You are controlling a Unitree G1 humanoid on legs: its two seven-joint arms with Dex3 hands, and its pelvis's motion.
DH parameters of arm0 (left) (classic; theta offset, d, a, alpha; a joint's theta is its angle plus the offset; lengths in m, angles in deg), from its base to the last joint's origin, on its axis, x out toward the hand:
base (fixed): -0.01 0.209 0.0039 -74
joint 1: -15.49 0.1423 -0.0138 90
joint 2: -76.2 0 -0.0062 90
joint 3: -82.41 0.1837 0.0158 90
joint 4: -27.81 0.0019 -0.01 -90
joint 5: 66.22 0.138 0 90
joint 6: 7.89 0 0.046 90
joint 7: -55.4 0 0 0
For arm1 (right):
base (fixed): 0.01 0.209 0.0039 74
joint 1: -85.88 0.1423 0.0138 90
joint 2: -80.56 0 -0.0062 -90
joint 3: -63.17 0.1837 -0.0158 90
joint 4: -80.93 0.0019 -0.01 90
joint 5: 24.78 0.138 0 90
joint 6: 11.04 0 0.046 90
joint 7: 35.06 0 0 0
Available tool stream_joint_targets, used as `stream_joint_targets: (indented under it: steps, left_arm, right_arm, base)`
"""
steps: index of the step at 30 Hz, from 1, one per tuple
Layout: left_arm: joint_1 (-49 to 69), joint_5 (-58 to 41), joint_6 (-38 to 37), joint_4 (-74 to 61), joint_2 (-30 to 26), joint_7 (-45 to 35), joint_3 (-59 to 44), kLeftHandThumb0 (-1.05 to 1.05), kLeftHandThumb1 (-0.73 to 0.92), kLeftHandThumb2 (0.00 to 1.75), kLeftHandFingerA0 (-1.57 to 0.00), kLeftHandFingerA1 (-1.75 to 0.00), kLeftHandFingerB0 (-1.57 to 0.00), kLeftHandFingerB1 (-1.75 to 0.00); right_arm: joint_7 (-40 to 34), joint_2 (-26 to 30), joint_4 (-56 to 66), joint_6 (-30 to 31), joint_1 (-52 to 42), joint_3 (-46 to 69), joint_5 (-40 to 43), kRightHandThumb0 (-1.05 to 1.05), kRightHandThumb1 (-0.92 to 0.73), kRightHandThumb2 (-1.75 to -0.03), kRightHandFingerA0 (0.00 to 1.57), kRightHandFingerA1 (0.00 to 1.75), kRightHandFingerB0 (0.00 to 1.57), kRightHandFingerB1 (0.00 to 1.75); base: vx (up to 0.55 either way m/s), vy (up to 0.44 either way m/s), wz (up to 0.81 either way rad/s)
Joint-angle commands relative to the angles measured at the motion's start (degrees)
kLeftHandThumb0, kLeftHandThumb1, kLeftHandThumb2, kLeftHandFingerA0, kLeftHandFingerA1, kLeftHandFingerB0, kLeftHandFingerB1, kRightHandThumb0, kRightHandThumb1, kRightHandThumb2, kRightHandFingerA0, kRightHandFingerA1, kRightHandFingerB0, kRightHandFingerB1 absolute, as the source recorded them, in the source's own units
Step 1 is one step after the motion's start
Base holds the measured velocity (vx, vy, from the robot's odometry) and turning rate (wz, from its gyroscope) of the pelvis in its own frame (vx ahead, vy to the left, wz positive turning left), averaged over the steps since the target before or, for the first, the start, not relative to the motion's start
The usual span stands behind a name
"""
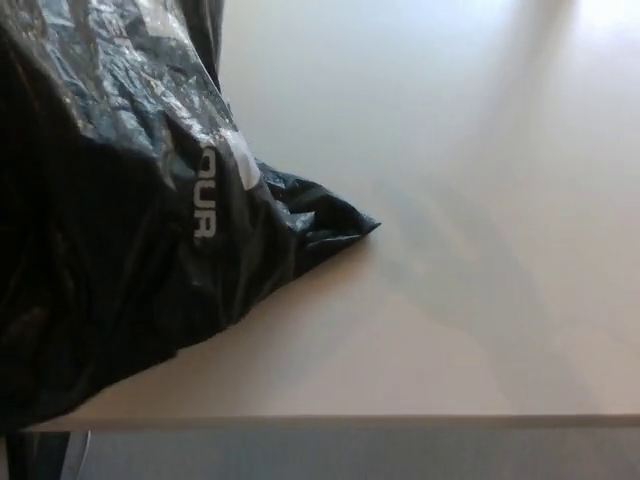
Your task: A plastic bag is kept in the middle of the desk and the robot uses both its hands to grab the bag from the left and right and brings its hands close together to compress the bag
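A black crinkled plastic bag (120, 200) with white lettering fills the left part of the head view, lying on the pale desk (450, 250). One corner of the bag pokes out to the right at about mid-picture. Its lower left bulk reaches down to the desk's front edge. Neither of my hands shows in this view.
The desk's front edge (400, 422) runs across the bottom of the picture, with grey floor below it. A thin cable (80, 450) shows at the bottom left under the desk edge. Soft shadows fall across the desk to the right of the bag.
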Motion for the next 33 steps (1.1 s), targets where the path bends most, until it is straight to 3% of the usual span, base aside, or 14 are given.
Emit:
stream_joint_targets:
  steps: [1, 5, 6, 8, 10, 12, 13, 20, 22, 24, 26, 27, 29, 33]
  left_arm:
    - [25.44, -6.64, -11.68, -20.31, 7.18, -6.21, -1.01, -0.76, 0.92, 0.74, -0.2, -0.34, -0.12, -0.27]
    - [33.0, -7.89, -15.52, -16.27, 11.47, -8.38, 1.51, -0.75, 0.92, 0.74, -0.23, -0.32, -0.13, -0.27]
    - [35.75, -9.07, -15.71, -14.89, 12.38, -9.6, 2.12, -0.75, 0.92, 0.74, -0.22, -0.32, -0.13, -0.27]
    - [38.83, -8.94, -16.16, -10.01, 12.95, -11.75, 2.45, -0.72, 0.92, 0.73, -0.25, -0.31, -0.14, -0.29]
    - [41.63, -9.31, -16.23, -6.0, 14.23, -13.21, 3.3, -0.72, 0.92, 0.73, -0.26, -0.32, -0.15, -0.3]
    - [44.85, -9.07, -16.11, -2.26, 15.95, -13.81, 3.98, -0.72, 0.92, 0.73, -0.26, -0.33, -0.15, -0.31]
    - [45.43, -9.19, -16.65, -0.46, 16.55, -14.12, 4.06, -0.7, 0.92, 0.72, -0.27, -0.32, -0.16, -0.29]
    - [43.38, -11.06, -15.79, 13.54, 17.03, -17.84, 4.85, -0.7, 0.92, 0.72, -0.24, -0.33, -0.14, -0.28]
    - [41.38, -10.41, -17.38, 15.24, 16.66, -17.65, 4.44, -0.75, 0.91, 0.72, -0.28, -0.34, -0.18, -0.3]
    - [41.41, -8.17, -18.23, 13.99, 16.64, -16.61, 4.68, -0.76, 0.73, 1.06, -0.21, -0.46, -0.14, -0.43]
    - [39.97, -6.47, -19.37, 13.22, 17.24, -15.12, 4.71, -0.75, 0.91, 0.68, -0.33, -0.32, -0.24, -0.3]
    - [39.24, -6.24, -19.8, 13.19, 17.42, -14.77, 4.69, -0.76, 0.74, 1.07, -0.25, -0.47, -0.15, -0.44]
    - [38.08, -5.67, -20.7, 13.25, 17.48, -14.45, 4.5, -0.75, 0.74, 1.07, -0.25, -0.47, -0.14, -0.43]
    - [36.8, -4.32, -21.2, 12.65, 17.07, -13.94, 4.19, -0.72, 0.92, 0.74, -0.32, -0.33, -0.2, -0.29]
  right_arm:
    - [6.44, -3.03, 15.09, -16.88, -29.33, 9.16, 14.96, -0.34, -0.61, -1.13, 0.0, 0.5, 0.0, 0.49]
    - [7.01, -5.56, 7.96, -21.29, -34.35, 5.55, 13.01, -0.69, -0.62, -0.95, 0.0, 0.42, 0.0, 0.39]
    - [7.41, -5.91, 6.08, -22.04, -35.04, 4.13, 12.71, -0.6, -0.86, -0.65, 0.11, 0.31, 0.12, 0.29]
    - [7.91, -6.44, 3.33, -21.62, -36.96, 2.43, 11.14, -0.63, -0.64, -1.0, 0.0, 0.41, 0.04, 0.42]
    - [9.03, -6.49, -0.66, -22.1, -37.64, 0.88, 10.68, -0.59, -0.87, -0.66, 0.09, 0.3, 0.13, 0.3]
    - [10.45, -5.48, -4.52, -20.95, -38.19, -0.51, 9.04, -0.69, -0.63, -0.97, 0.0, 0.35, 0.06, 0.38]
    - [11.09, -4.89, -6.0, -20.46, -38.21, -1.27, 8.44, -0.56, -0.88, -0.66, 0.01, 0.27, 0.06, 0.28]
    - [8.57, -5.16, -9.14, -17.22, -34.49, -5.13, 2.46, -0.53, -0.91, -0.69, 0.07, 0.26, 0.09, 0.32]
    - [7.08, -5.56, -9.09, -17.2, -33.75, -5.18, -0.36, -0.6, -0.68, -1.03, 0.0, 0.4, 0.0, 0.43]
    - [6.53, -5.67, -8.19, -16.64, -33.45, -5.31, -1.65, -0.6, -0.69, -1.03, 0.0, 0.39, 0.0, 0.41]
    - [4.16, -7.1, -9.36, -17.72, -31.66, -4.88, -4.79, -0.58, -0.92, -0.7, 0.09, 0.34, 0.1, 0.32]
    - [3.75, -7.5, -9.52, -17.7, -31.22, -4.94, -5.39, -0.71, -0.71, -1.01, 0.0, 0.42, 0.0, 0.41]
    - [3.21, -8.3, -9.9, -17.88, -30.78, -5.15, -6.22, -0.68, -0.7, -1.01, 0.02, 0.43, 0.02, 0.41]
    - [1.67, -9.86, -10.01, -18.22, -30.99, -5.17, -8.31, -0.63, -0.72, -1.05, 0.0, 0.41, 0.0, 0.39]
  base:
    - [0.0, 0.0, 0.0]
    - [0.0, 0.0, 0.0]
    - [0.0, 0.0, 0.0]
    - [0.0, 0.0, 0.0]
    - [0.0, 0.0, 0.0]
    - [0.0, 0.0, 0.0]
    - [0.0, 0.0, 0.0]
    - [0.0, 0.0, 0.0]
    - [0.0, 0.0, 0.0]
    - [0.0, 0.0, 0.0]
    - [0.0, 0.0, 0.0]
    - [0.0, 0.0, 0.0]
    - [0.0, 0.0, 0.0]
    - [0.0, 0.0, 0.0]
